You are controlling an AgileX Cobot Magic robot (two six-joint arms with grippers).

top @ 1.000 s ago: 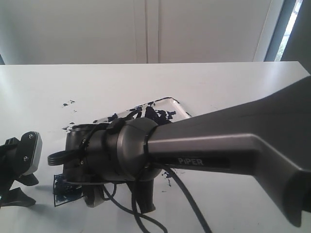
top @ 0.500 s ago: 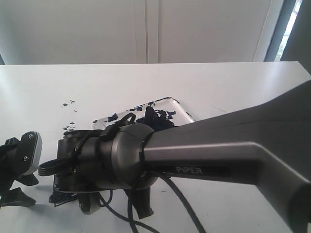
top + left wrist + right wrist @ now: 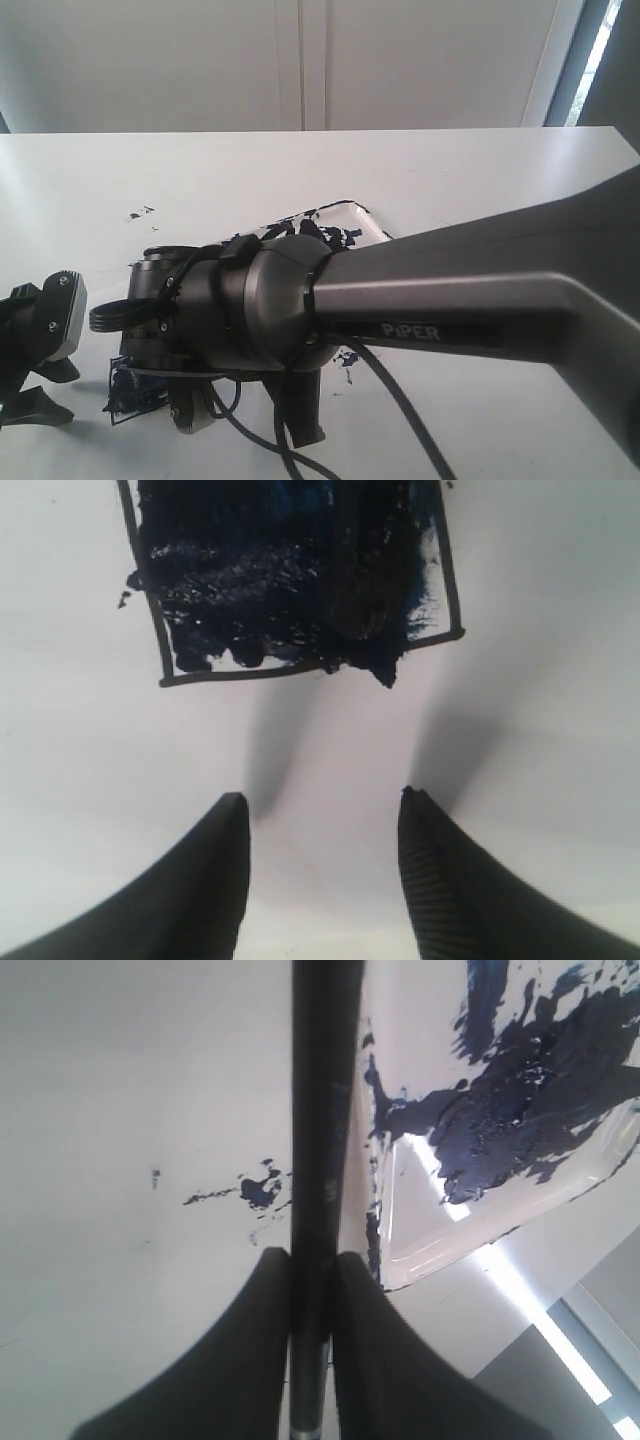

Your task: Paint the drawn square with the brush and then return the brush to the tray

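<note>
Your right gripper (image 3: 312, 1260) stays clamped on the brush (image 3: 318, 1110); its wrist has dipped and risen again over the drawn square (image 3: 290, 590), now mostly dark, so painting looks nearly done. Your left gripper (image 3: 320, 810) hangs spread and empty just short of it. Behind, the arm (image 3: 480, 300) hides half the tray (image 3: 368, 218) and the brush tip.

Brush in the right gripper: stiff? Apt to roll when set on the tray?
Likely stiff: the brush runs dead straight out of the right gripper, with no visible bend. Probably light, being so thin. Its smooth, seemingly round shaft may roll once released, though the tray has a raised rim that should check it.
</note>
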